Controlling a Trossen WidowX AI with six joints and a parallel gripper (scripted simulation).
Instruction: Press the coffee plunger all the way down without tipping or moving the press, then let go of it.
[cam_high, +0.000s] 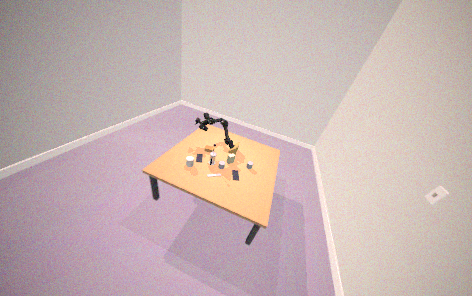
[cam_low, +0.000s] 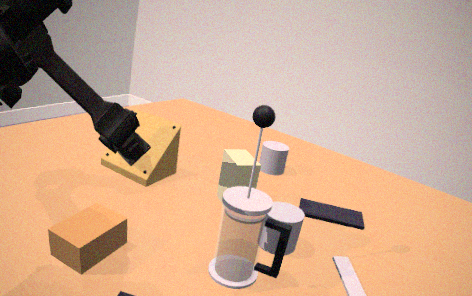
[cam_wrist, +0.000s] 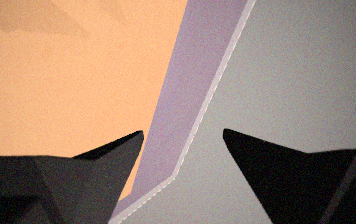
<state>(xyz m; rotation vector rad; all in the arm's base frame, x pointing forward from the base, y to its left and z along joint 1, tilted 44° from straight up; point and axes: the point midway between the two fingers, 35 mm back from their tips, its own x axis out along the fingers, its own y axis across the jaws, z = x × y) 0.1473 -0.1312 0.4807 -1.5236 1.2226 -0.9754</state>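
In the wrist view the gripper (cam_wrist: 182, 132) has its two dark fingers spread wide with nothing between them; the left finger (cam_wrist: 100, 160) lies over the table (cam_wrist: 75, 90), the right one over grey wall; between them run a strip of purple floor and a pale skirting line.

In the exterior view, going near to far: a white strip (cam_low: 350, 275) is cut off by the bottom edge at 5 o'clock; the press (cam_low: 242, 240) stands upright near bottom centre, glass body on a round base, black handle at its 3 o'clock side; its plunger rod rises from the lid to a black knob (cam_low: 263, 116), so the plunger is fully up; a grey cup (cam_low: 287, 227) sits just behind the press, partly hidden by the handle; an orange block (cam_low: 87, 242) lies at 9 o'clock of the press; a dark flat slab (cam_low: 332, 212) lies at 3 o'clock; a pale yellow box (cam_low: 239, 170) stands behind the rod; a second grey cup (cam_low: 274, 156) is farther back.

The arm (cam_low: 70, 85) comes in from the top left corner, slanting down to its mount on a wooden wedge (cam_low: 160, 150) at 10 o'clock of the press; its upper links are cut off by the frame and the gripper is out of that view.

In the top view the arm (cam_high: 220, 127) bends up from the table's far edge and reaches toward 10 o'clock, its head well apart from the press (cam_high: 213, 156); the small things on the table are too tiny to tell apart.
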